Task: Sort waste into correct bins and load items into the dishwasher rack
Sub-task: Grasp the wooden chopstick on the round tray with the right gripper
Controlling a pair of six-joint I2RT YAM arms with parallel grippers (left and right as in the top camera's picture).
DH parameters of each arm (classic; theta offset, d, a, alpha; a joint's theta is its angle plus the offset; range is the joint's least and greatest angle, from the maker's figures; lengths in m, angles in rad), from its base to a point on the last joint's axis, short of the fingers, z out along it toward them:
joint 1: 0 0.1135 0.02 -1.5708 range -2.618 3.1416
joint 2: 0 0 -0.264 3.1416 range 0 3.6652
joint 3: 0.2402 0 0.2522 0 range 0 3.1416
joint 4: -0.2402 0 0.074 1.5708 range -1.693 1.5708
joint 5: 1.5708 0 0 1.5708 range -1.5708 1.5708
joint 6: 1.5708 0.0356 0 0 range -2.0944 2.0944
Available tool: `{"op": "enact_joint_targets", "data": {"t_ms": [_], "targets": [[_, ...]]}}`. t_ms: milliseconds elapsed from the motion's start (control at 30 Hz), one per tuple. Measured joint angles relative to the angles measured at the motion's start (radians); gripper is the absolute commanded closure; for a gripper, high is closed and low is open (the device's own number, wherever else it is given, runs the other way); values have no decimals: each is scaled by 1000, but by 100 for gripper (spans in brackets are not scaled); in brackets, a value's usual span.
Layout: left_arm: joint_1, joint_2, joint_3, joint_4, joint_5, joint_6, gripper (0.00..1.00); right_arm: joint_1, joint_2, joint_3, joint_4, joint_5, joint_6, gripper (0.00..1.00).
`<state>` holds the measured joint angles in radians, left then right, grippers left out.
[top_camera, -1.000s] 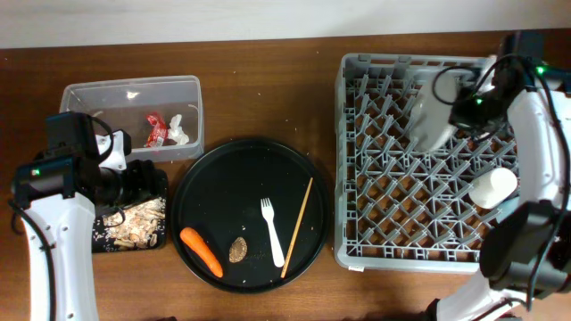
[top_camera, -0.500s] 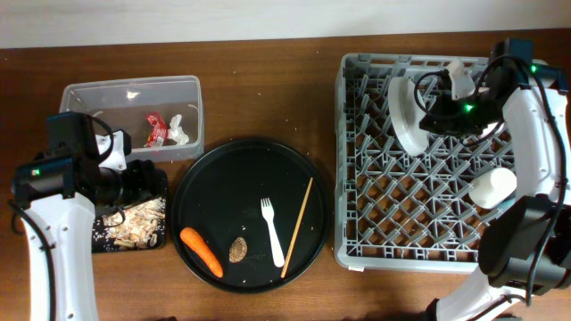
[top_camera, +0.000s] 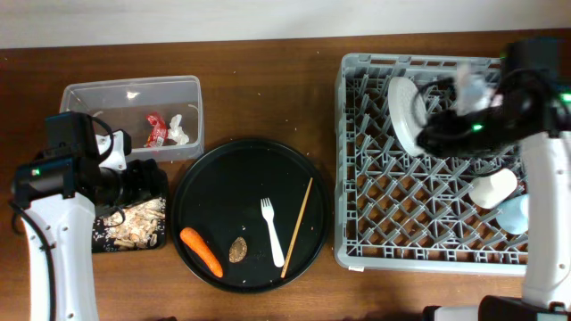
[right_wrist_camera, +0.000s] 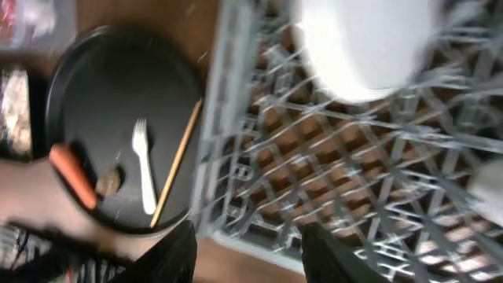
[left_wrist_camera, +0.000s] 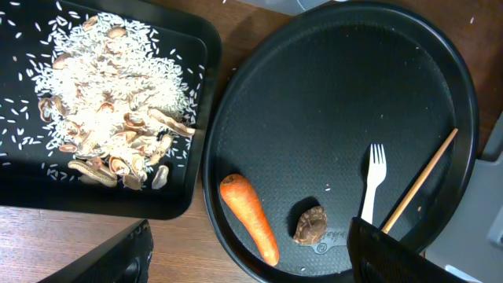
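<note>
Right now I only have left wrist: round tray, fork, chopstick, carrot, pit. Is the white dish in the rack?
Observer: Yes. Overhead shows the white dish standing on edge near the back of the dishwasher rack.
Operator: Right tool on it?
Observer: No. In the right wrist view the right tool is open with nothing in it, and the dish is clear of it.
Operator: Cups?
Observer: The white cup lies in the rack's right part, and the light blue cup sits right beside it.
</note>
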<state>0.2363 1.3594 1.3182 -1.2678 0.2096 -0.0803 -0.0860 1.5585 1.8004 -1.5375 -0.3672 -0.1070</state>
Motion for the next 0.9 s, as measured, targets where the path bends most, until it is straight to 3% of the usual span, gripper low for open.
{"op": "enact_joint_targets", "data": {"t_ms": [133,300,533,700,900], "targets": [[0,0,0,0,0,0,21,188,10,-28,3,4,80,57],[0,11,-2,0,0,0,21,437,16,-106,100,107,289,53],[0,13,-8,2,0,0,21,709,51,-392,432,223,604,53],[0,13,-9,4,0,0,21,803,159,-538,613,320,745,54],[0,13,-10,3,0,0,21,816,332,-547,663,352,817,57]]}}
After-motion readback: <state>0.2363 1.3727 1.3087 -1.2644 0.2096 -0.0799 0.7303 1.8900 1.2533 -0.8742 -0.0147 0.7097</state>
